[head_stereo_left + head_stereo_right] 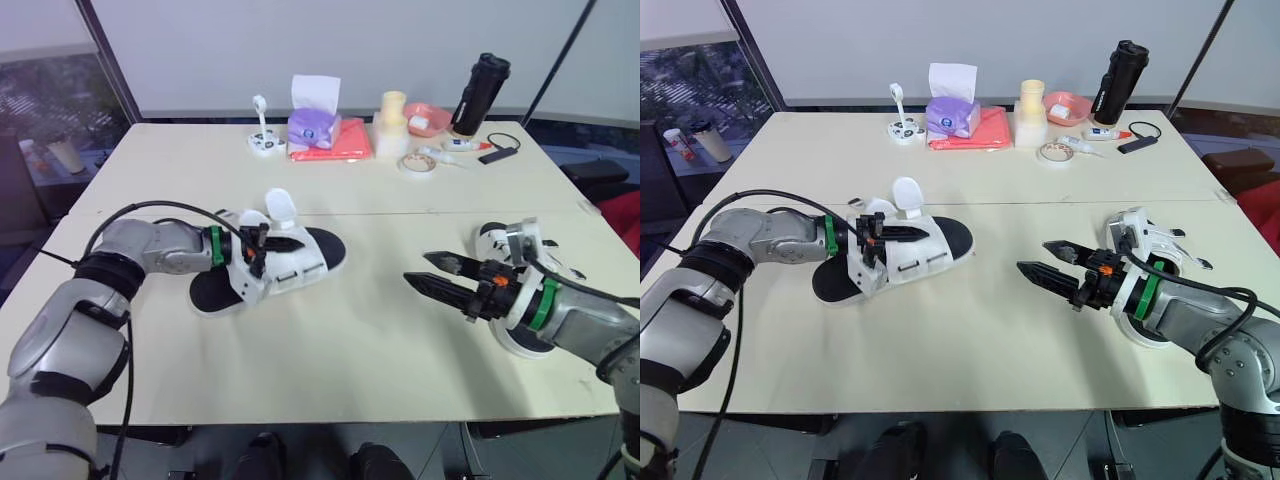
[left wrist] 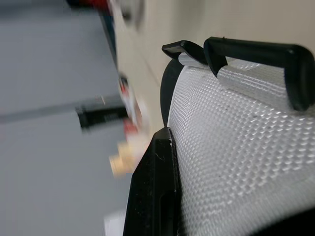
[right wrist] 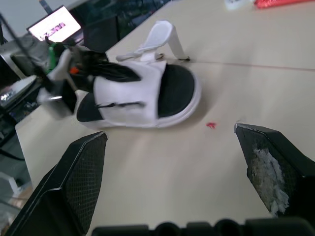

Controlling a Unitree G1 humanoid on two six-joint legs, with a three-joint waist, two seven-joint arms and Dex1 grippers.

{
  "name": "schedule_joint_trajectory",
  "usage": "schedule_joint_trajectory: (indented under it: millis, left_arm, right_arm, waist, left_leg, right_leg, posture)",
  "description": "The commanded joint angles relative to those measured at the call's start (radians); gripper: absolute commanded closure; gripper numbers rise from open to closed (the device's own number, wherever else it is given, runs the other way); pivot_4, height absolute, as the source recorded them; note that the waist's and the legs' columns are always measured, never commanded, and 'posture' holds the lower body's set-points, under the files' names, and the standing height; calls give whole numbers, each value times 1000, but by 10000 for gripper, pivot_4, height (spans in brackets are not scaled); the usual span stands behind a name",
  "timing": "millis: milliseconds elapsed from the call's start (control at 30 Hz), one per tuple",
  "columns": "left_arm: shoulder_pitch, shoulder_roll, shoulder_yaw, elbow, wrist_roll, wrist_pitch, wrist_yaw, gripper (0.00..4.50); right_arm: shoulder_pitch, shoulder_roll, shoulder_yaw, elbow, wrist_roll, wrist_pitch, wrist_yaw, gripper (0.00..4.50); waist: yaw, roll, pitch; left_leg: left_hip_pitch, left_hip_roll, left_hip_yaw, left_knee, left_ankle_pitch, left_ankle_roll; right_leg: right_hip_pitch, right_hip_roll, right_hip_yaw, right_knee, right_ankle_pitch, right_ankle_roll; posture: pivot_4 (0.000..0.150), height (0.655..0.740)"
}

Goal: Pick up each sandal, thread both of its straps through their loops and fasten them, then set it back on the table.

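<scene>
Office-like room: long pale table (image 1: 350,340), window wall (image 1: 45,95), lit monitor (image 3: 51,29), tissue box (image 1: 314,125), tape roll (image 1: 417,165), black flask (image 1: 480,92).

One white sandal (image 1: 920,262) flat, strap upright — second sandal (image 1: 1160,243) at right

We see soft, even, bright light over the pale bench (image 1: 380,340). The sandal (image 1: 902,255) throws only a thin, soft-edged shadow close beneath it, so the light falls from above. In the left wrist view the bottle (image 2: 101,115) and everything far off are blurred. The right wrist view smears slightly.
</scene>
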Motion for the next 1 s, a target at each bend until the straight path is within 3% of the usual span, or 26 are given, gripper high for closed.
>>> schedule_joint_trajectory:
  millis: [33,167,367,600,767,800,867,1000]
  left_arm:
    - [19,13,-2,-71,123,-83,205,44388]
    - [5,4,-45,-66,222,-119,329,44388]
    - [14,-11,-67,-116,262,-205,417,44388]
    - [31,-25,-113,-159,350,-210,472,44388]
    - [23,-50,-126,-110,336,-201,465,44388]
    - [23,-53,-123,-106,330,-200,462,37974]
    - [25,-57,-118,-98,316,-202,453,30881]
    - [37,-48,-109,-106,294,-199,432,9821]
  right_arm:
    - [-9,-21,-16,20,-23,-30,50,0]
    - [10,-1,-9,6,-36,-36,53,0]
    - [35,30,-3,-21,-28,-28,39,0]
    - [14,47,15,2,-43,-31,29,0]
    - [8,51,27,7,-62,-34,22,0]
    - [5,50,27,9,-63,-33,24,0]
    - [0,47,26,14,-65,-30,27,0]
    - [-7,33,35,27,-87,-34,48,0]
  waist:
    - [-3,0,0]
    - [0,0,0]
    - [2,0,0]
    - [0,0,-1]
    - [0,0,-1]
    - [0,0,-1]
    - [1,0,-1]
    - [1,0,-1]
  left_leg:
    - [0,0,0,0,0,0]
    - [0,0,0,0,0,0]
    - [0,0,1,0,0,0]
    - [0,0,1,0,0,0]
    - [1,0,1,0,0,0]
    - [1,0,1,0,0,0]
    - [1,0,1,0,0,0]
    - [1,0,1,0,0,0]
  right_leg:
    - [0,0,0,0,0,0]
    - [-1,0,0,1,0,0]
    - [0,0,0,1,0,0]
    - [0,0,0,1,0,0]
    - [0,0,0,1,0,0]
    - [0,0,0,1,0,0]
    - [0,0,0,1,0,0]
    - [0,0,0,1,0,0]
  posture:
    - [1500,7400]
    - [1500,7400]
    - [1500,7400]
    - [1500,7400]
    - [1500,7400]
    - [1500,7400]
    - [1500,7400]
    - [1500,7400]
